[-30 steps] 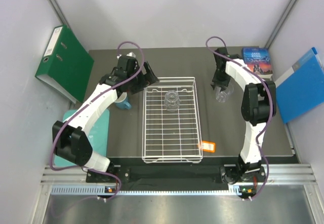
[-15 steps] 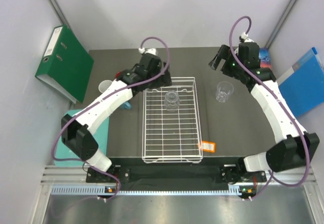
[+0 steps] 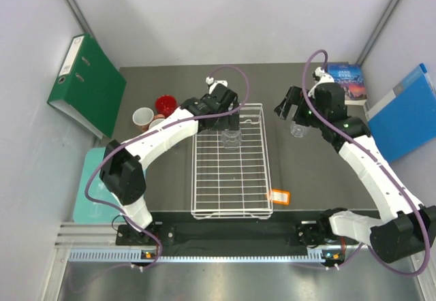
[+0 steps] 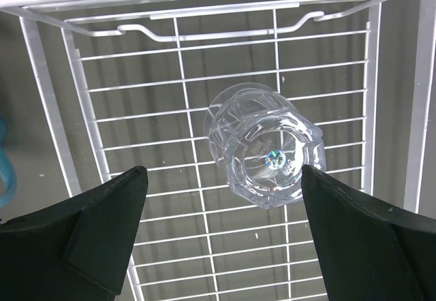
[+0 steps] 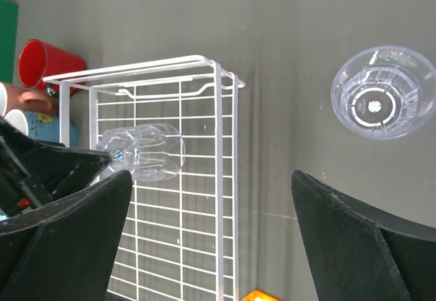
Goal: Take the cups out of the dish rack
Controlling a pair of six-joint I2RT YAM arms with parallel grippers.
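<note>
Both arms are sitting differently from half a second back: the left claw [image 4: 223, 178] is now reaching over the far end of the dish rack [image 3: 231, 178], while the right claw [image 5: 211, 178] is hanging lower and nearer the middle of the table [image 3: 306, 171]. Only one glass [image 4: 262, 148] is lying in the rack, near its far end, with its thick base facing the left wrist camera; I cannot tell whether it is standing upside down or lying on its side. The left claw is spreading its fingers [image 4: 102, 236] wide above that glass, one on either side, touching nothing. The right claw is gaping wide too and carrying nothing. A second glass [image 5: 383, 91] is standing mouth up on the table to the right of the rack, off to one side of the right claw and apart from it. Left of the rack, a red mug [image 3: 165, 104], a pink mug [image 3: 142, 117] and a blue mug [image 5: 34, 120] are sitting close together on the table. An orange tag [image 3: 279, 196] is lying at the rack's near right corner.
</note>
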